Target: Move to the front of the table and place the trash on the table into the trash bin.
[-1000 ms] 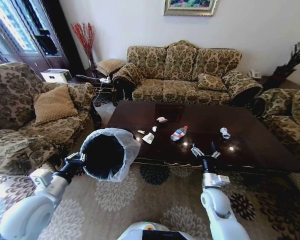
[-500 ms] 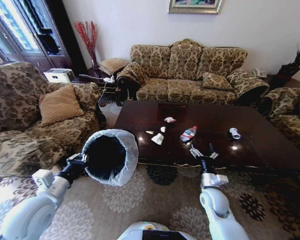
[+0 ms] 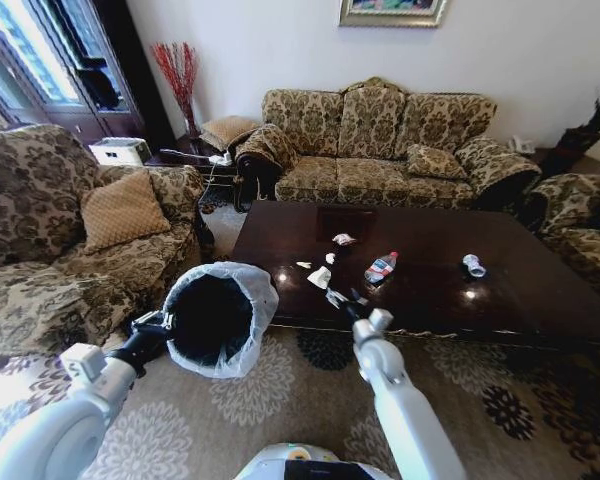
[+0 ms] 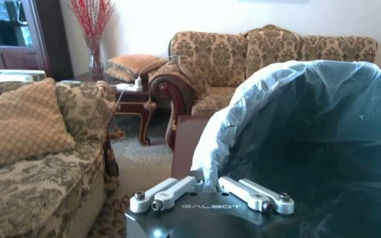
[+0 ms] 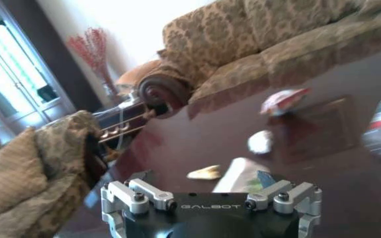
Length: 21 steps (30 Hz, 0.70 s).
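Observation:
The dark glossy table carries the trash: a clear bottle with a red label, a small crushed bottle and white paper scraps. My right gripper hovers open over the table's near edge, just in front of the largest scrap. In the right wrist view that scrap lies between the spread fingers, with smaller scraps beyond. My left gripper is shut on the rim of the trash bin, held tilted at the table's left corner. The left wrist view has the fingers pinching the bag-lined rim.
A sofa stands behind the table, and armchairs flank it on the left and right. A patterned carpet lies between me and the table. A side table stands at the back left.
My right arm has swung left along the table's front edge, from near the bottle to the paper scraps. The bin stays in my left gripper. The camera has shifted slightly.

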Available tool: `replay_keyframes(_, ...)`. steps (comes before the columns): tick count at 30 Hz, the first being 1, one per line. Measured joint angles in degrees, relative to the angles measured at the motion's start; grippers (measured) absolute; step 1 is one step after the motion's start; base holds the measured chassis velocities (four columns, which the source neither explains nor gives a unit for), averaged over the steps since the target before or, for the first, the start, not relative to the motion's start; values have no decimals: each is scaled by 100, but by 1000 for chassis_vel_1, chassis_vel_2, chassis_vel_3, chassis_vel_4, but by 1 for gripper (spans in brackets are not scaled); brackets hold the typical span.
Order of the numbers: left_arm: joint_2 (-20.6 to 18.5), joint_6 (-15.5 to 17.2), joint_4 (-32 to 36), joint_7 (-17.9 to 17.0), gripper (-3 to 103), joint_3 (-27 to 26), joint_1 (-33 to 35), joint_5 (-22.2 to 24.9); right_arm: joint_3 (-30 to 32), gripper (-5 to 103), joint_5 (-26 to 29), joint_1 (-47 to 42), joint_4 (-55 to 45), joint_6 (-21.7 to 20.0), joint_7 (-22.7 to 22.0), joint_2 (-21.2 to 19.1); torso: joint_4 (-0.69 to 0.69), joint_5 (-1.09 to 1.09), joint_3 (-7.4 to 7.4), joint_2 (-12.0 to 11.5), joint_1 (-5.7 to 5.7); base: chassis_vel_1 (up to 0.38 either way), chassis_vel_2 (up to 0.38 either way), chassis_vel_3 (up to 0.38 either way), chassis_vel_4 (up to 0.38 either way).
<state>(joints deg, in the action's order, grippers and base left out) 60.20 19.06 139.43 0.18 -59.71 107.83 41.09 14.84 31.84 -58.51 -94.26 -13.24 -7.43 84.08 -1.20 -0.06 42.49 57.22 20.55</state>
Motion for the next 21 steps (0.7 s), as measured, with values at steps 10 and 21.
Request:
replay_keyframes(10,-94,0,113,-2,0,-85,223,17,-3,100,-776,907,1547,413,1,788,2,8,0,0,-1,0,0,0,0)
replay_keyframes(21,-44,6,174,1,0,-51,252,20,446,98,-1272,1702,2855,823,1,821,3,6,0,0,0,0,0,0,0)
